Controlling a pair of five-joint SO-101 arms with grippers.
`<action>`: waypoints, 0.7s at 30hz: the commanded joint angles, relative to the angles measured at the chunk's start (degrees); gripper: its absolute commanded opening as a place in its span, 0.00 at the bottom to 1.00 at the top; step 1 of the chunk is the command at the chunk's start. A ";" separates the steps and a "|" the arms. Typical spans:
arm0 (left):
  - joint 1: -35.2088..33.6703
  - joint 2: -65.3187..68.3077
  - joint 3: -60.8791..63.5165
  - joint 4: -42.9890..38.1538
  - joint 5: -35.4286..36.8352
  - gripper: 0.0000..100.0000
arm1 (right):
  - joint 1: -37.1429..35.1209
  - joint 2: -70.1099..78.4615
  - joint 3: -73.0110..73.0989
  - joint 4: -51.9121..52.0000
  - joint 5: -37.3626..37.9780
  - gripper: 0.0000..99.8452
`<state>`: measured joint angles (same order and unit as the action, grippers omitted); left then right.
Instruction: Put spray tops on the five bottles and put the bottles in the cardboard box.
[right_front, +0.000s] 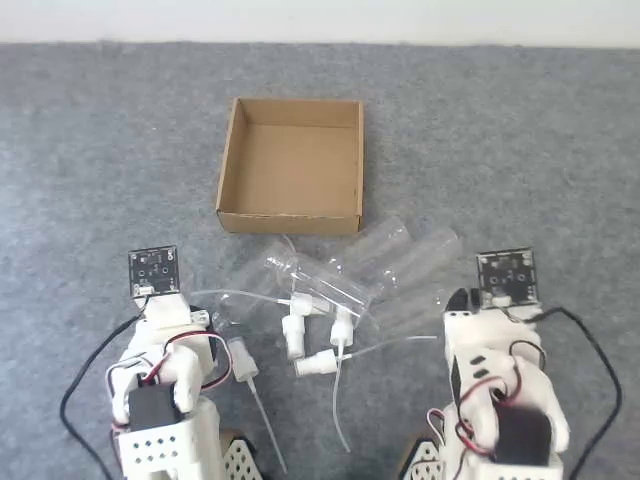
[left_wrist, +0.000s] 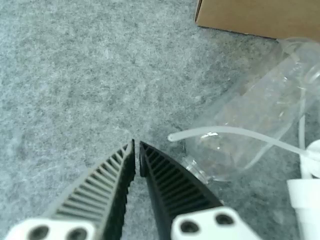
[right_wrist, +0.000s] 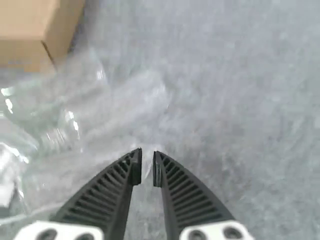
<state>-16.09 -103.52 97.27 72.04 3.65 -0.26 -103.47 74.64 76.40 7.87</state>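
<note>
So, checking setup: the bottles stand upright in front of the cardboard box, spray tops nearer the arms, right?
No: the high view shows the bottles lying on their sides in front of the cardboard box, spray tops nearer the arms.

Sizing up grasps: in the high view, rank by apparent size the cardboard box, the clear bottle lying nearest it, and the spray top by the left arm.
1. cardboard box, largest by far.
2. clear bottle, outline faint.
3. spray top, smallest despite its long tube.
</note>
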 joint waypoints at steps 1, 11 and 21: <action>-0.18 -0.70 -0.75 0.26 -0.26 0.01 | 0.48 1.89 -8.97 0.48 -4.13 0.01; -0.18 -0.70 -0.75 0.26 -0.26 0.01 | 0.31 23.78 -27.60 7.16 -7.91 0.01; -0.18 -0.70 -0.75 0.26 -0.26 0.01 | -5.23 39.60 -36.22 9.89 -11.87 0.01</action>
<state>-16.09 -103.52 97.27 72.04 3.65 -0.79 -67.25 42.29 85.71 -3.21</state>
